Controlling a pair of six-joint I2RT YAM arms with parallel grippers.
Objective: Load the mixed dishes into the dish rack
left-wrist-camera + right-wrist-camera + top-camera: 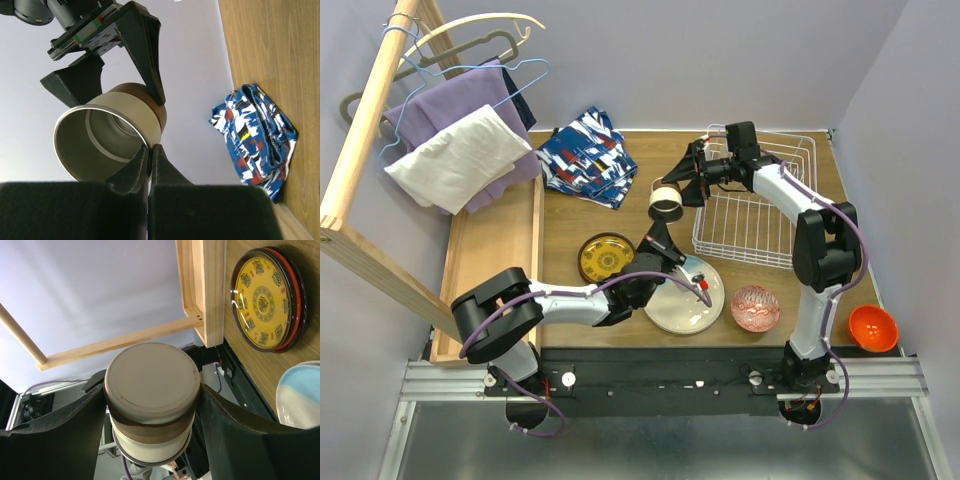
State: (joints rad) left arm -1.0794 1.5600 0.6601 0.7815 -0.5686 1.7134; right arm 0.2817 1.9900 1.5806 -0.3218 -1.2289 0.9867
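Observation:
A steel cup [666,203] with a brown band hangs on its side in the air between both arms, left of the white wire dish rack [750,225]. My left gripper [661,232] is shut on the wall of the cup's rim [110,145], one finger inside and one outside. My right gripper [686,186] closes on the cup's base [152,385], a finger [60,435] pressed against each side. On the table lie a pale blue-cream plate [680,305], a dark red-yellow plate [606,257], a red-patterned bowl [756,307] and an orange bowl [873,328].
A blue-red-white patterned cloth [588,157] lies at the back of the table. A wooden frame [380,130] with hangers and hanging clothes stands along the left, above a wooden ledge [495,250]. The orange bowl sits at the table's right front corner.

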